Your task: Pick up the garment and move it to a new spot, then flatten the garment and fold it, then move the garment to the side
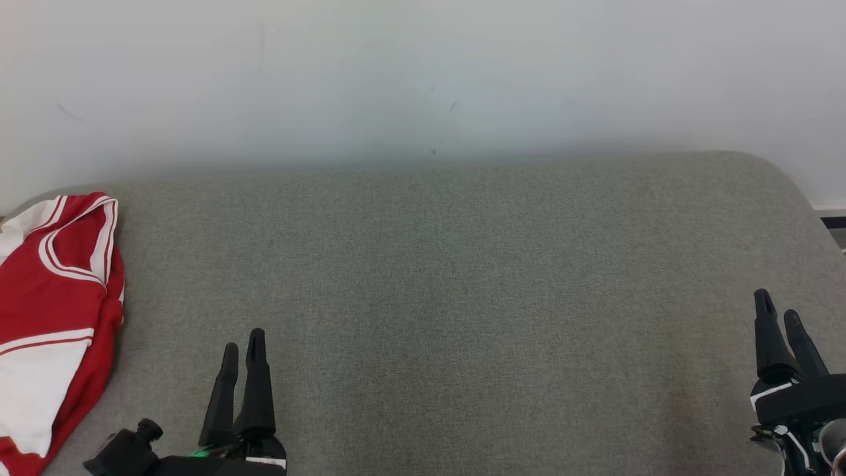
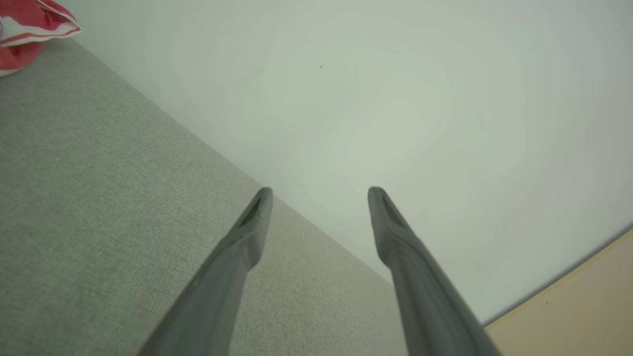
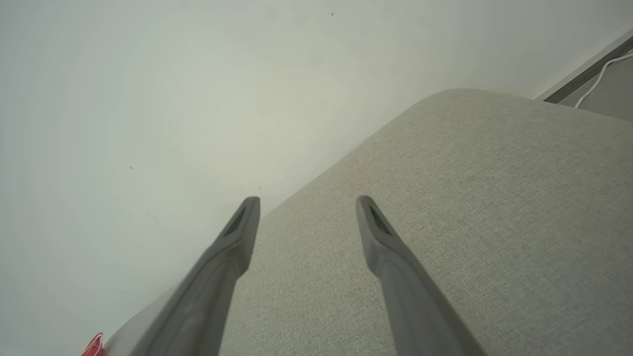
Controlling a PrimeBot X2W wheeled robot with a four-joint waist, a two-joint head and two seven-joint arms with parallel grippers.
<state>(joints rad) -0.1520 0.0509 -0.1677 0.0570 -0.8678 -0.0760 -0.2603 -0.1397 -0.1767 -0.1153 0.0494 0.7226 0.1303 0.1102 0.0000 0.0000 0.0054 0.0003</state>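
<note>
The garment (image 1: pixel 53 311) is a red jersey with white panels and stripes, lying in a folded heap at the far left edge of the grey padded surface (image 1: pixel 462 277). A corner of the garment (image 2: pixel 29 29) shows at the top left of the left wrist view, and a red sliver of it (image 3: pixel 94 346) at the bottom left of the right wrist view. My left gripper (image 1: pixel 243 347) stands open near the front left, well to the right of the garment, nothing between its fingers. My right gripper (image 1: pixel 778 307) is open at the far right, empty.
A pale wall (image 1: pixel 423 79) runs directly behind the grey surface. The surface's rounded right corner (image 1: pixel 786 178) drops to floor with a dark skirting and a white cable (image 3: pixel 601 74). A beige upright panel stands beside the wall, at the lower right of the left wrist view.
</note>
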